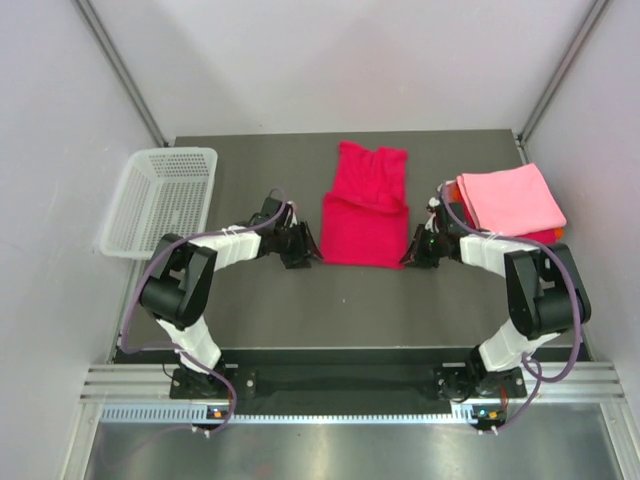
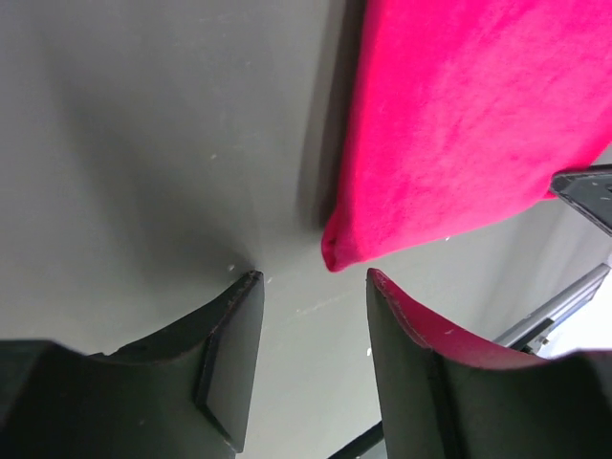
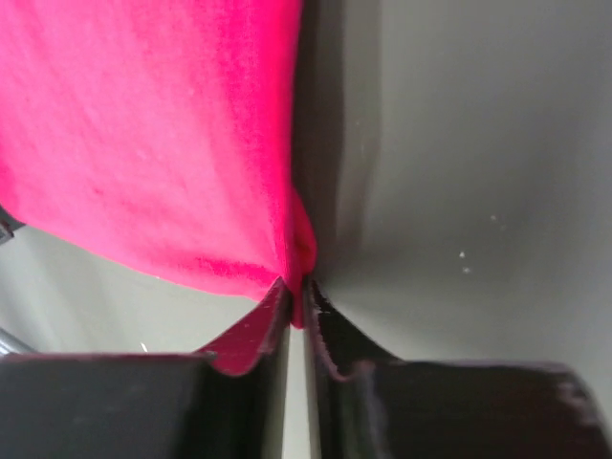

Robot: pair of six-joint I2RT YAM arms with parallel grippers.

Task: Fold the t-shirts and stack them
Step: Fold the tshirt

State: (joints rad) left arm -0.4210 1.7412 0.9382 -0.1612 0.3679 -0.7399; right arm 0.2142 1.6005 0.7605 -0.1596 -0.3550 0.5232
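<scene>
Table point(image 1: 350, 310): dark top, with both arms reaching in from the near edge.
Crimson shirt point(image 1: 365, 215): lies at the middle of the table, partly folded. Its near part is a doubled rectangle and a narrower part points to the far edge.
Left gripper point(image 1: 305, 250) point(image 2: 311, 277): low on the table at this shirt's near left corner. The jaws are parted and grasp nothing; the corner lies just ahead of the fingertips.
Right gripper point(image 1: 412, 255) point(image 3: 295, 287): at the near right corner, jaws clenched on it, the cloth pinched between the fingers.
Pink shirt point(image 1: 510, 197): folded, on top of a stack at the far right, with red cloth point(image 1: 545, 236) showing under its near edge.
Basket point(image 1: 130, 195): white, at the far left, partly over the table's edge.
</scene>
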